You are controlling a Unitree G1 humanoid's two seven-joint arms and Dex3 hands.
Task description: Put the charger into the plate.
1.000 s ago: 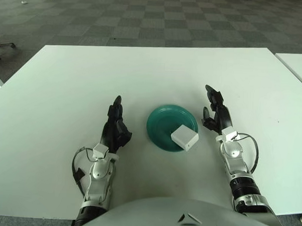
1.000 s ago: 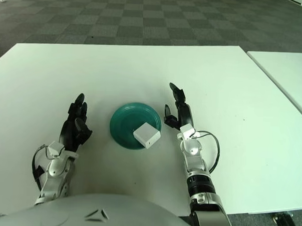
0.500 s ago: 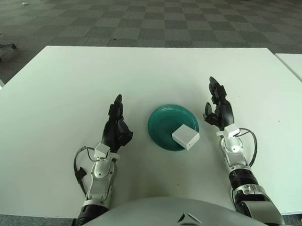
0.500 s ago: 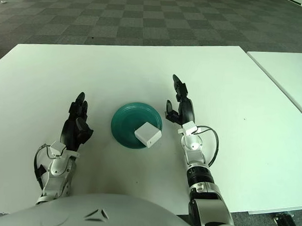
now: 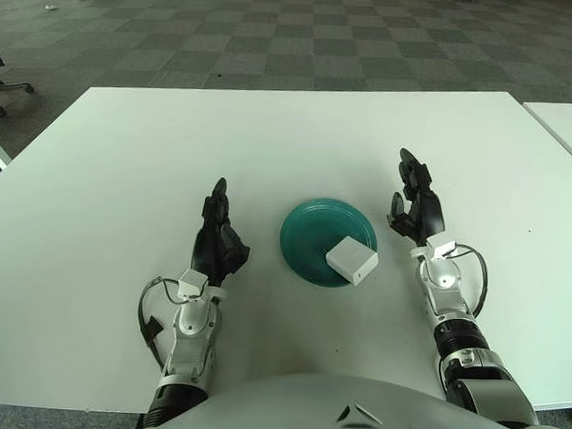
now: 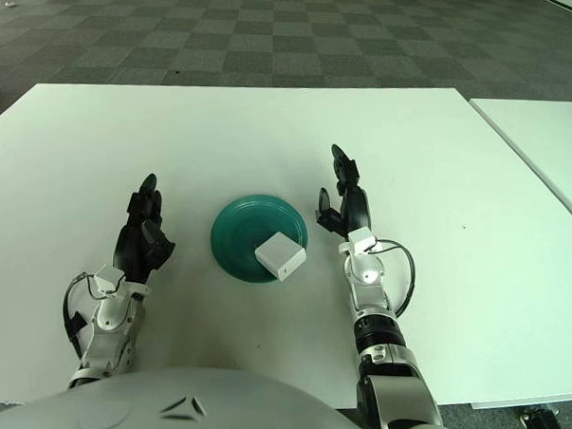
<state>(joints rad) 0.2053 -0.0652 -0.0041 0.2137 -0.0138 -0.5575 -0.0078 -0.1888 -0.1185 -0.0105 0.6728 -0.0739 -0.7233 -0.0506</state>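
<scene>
A white box-shaped charger [image 5: 350, 261] lies in the teal plate [image 5: 312, 231], on its front right part, reaching over the rim. My right hand [image 5: 413, 203] is just right of the plate, fingers spread upward and holding nothing, a small gap from the charger. My left hand [image 5: 215, 233] shows to the left of the plate, fingers also extended and empty.
The plate sits mid-way on a white table [image 5: 175, 153]. A second white table [image 5: 567, 122] stands to the right across a narrow gap. Beyond the far edge is a dark checkered carpet floor [image 5: 303, 35].
The right hand has risen slightly, staying open. The left hand has barely shifted. The charger stays in the plate.
</scene>
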